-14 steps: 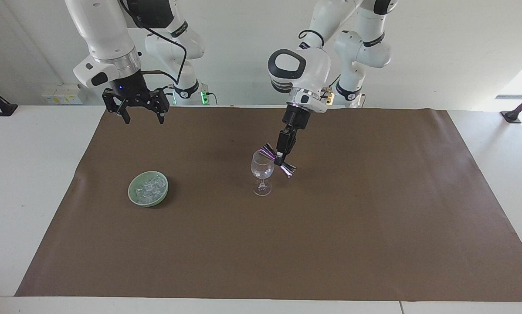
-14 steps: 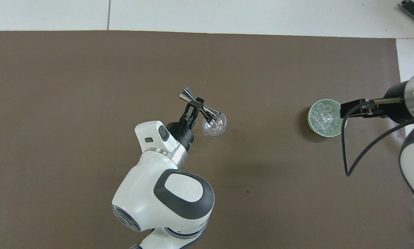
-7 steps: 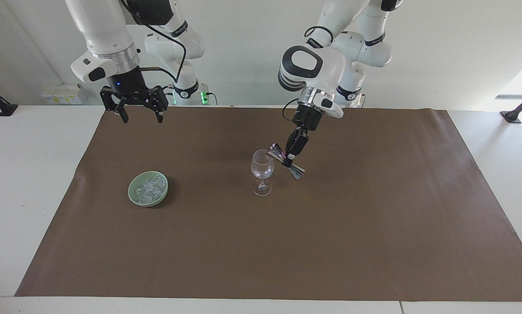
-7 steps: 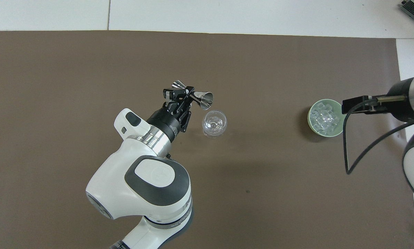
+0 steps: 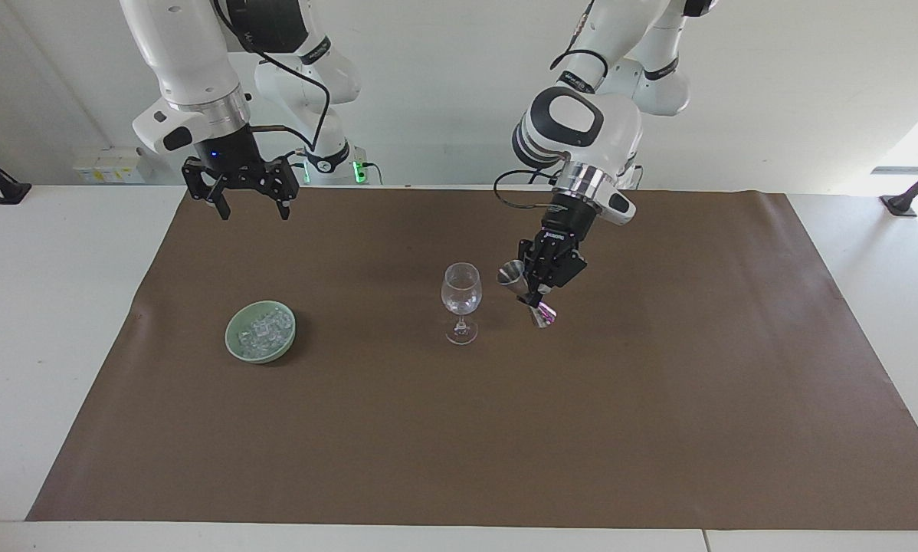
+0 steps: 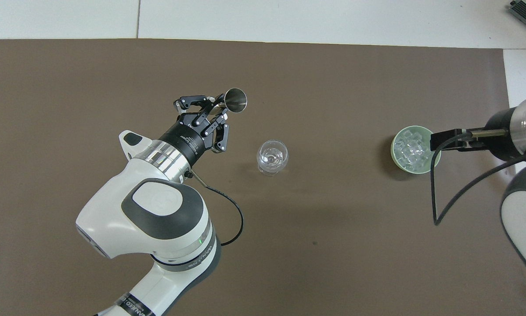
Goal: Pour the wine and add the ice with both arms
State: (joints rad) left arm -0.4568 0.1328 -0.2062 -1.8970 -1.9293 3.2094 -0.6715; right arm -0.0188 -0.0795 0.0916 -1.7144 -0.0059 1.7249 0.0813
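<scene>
A robot's left gripper holds a steel double-ended jigger pinched at its narrow waist, its fingers shut tight on the metal, in the air just beside the wine glass toward the left arm's end of the surface. The jigger sits tilted, one cup mouth turned up and toward the glass, the other pointing down at the brown mat. The glass stands upright near the mat's middle; whether any liquid lies in its bowl cannot be told.

The right gripper waits in the air with its fingers spread wide and empty, roughly above the ice bowl, toward the right arm's end. The ice, a heap of clear cubes, lies in a pale green bowl on the mat, below that gripper and well apart from the glass.

The step in hand looks to be taking the jigger clear of the glass. Done well, the left arm carries it sideways away from the rim, keeps its hold at the waist, and sets it down well apart from the stem so the right arm has room to bring ice.

Count: two arms, two grippers, one jigger, one wine glass, one bowl, one mat; ice cubes too many to number.
</scene>
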